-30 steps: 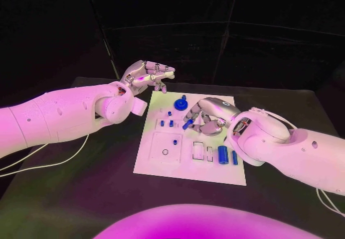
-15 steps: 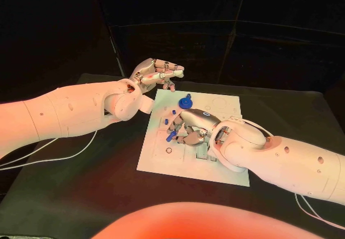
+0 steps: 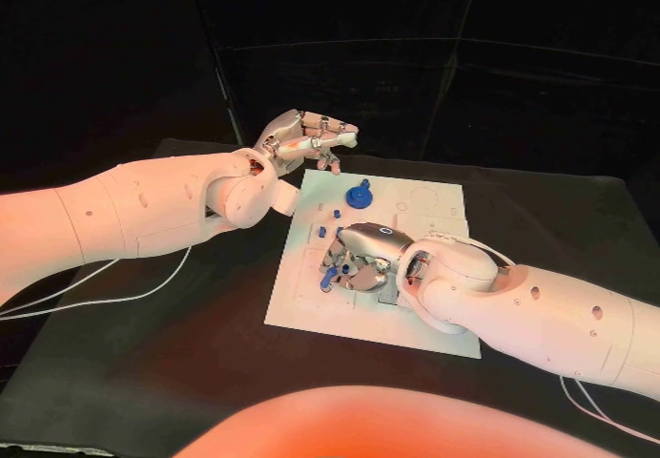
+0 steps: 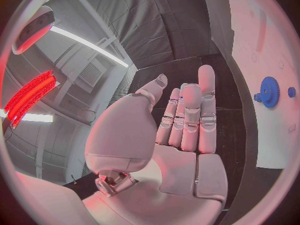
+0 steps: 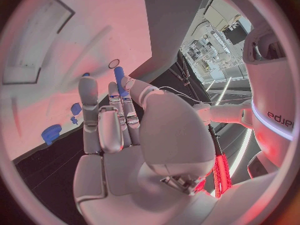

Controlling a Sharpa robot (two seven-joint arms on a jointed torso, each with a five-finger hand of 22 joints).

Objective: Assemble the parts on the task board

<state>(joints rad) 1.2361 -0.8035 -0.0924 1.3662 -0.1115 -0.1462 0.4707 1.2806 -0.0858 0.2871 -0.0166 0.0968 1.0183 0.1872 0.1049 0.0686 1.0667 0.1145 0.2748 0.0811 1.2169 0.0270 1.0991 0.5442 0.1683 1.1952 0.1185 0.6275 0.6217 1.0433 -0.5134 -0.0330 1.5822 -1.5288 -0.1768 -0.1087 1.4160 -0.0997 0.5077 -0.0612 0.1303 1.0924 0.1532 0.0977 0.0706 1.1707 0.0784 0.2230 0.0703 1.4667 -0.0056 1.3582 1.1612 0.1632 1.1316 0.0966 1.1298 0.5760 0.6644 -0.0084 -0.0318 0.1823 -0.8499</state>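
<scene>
The right hand [image 3: 360, 260] lay low over the middle of the white task board [image 3: 310, 305], fingers curled downward, and it pinched a small blue cylindrical peg [image 5: 119, 77] between thumb and fingertip; in the right wrist view the peg stood up past the fingertips, its end near a small dark ring hole [image 5: 114, 63] in the board. In the head view a bit of blue [image 3: 327, 281] showed just under that hand, toward the board's left half. The left hand [image 3: 308, 138] hung above the table beyond the board's far left corner, held nothing, and its fingers were partly bent and loosely apart; the left wrist view showed them [image 4: 187, 115] lying side by side, nearly straight, with the thumb off to one side. A blue gear [image 3: 359, 197] with a short knob stood on the far part of the board, between the two hands, touching neither. A couple of small blue pegs [image 3: 322, 230] stood in the board near the right hand's fingers. The board lay flat on the black table [image 3: 165, 353], and a white cable [image 3: 124, 291] trailed across the table under the left arm.
</scene>
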